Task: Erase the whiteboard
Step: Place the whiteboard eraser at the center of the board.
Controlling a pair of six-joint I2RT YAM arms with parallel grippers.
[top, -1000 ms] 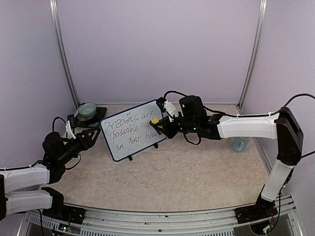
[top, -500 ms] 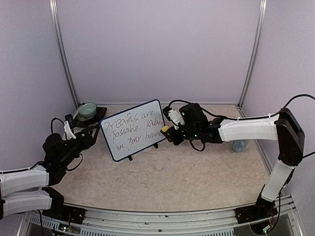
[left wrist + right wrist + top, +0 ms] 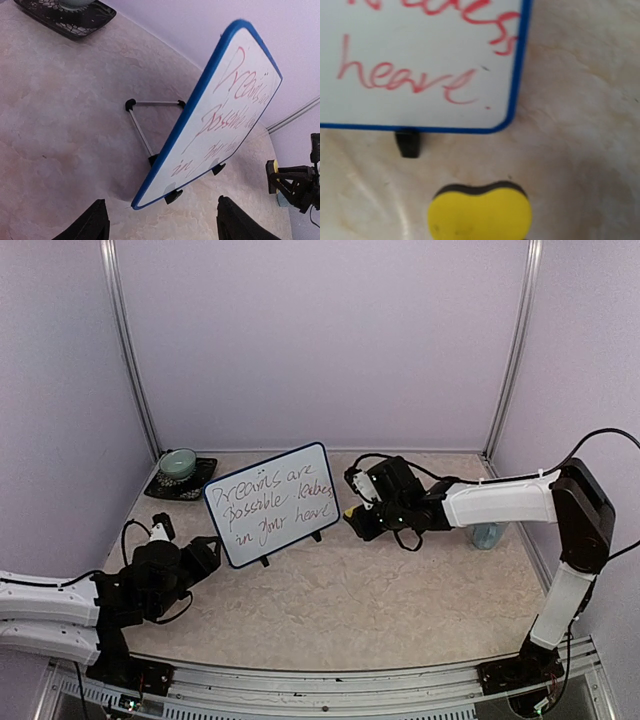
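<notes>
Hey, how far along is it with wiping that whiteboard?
Done: nothing shows erased; the whiteboard carries three lines of red writing. In hand: the right gripper is shut on the yellow sponge, just off the board's right edge. The left gripper is open near its lower left corner. Left: all the wiping.

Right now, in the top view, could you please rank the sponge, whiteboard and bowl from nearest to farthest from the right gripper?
1. Sponge: held in the right gripper.
2. Whiteboard: just to its left, not touching.
3. Bowl: far-left back corner.
</notes>
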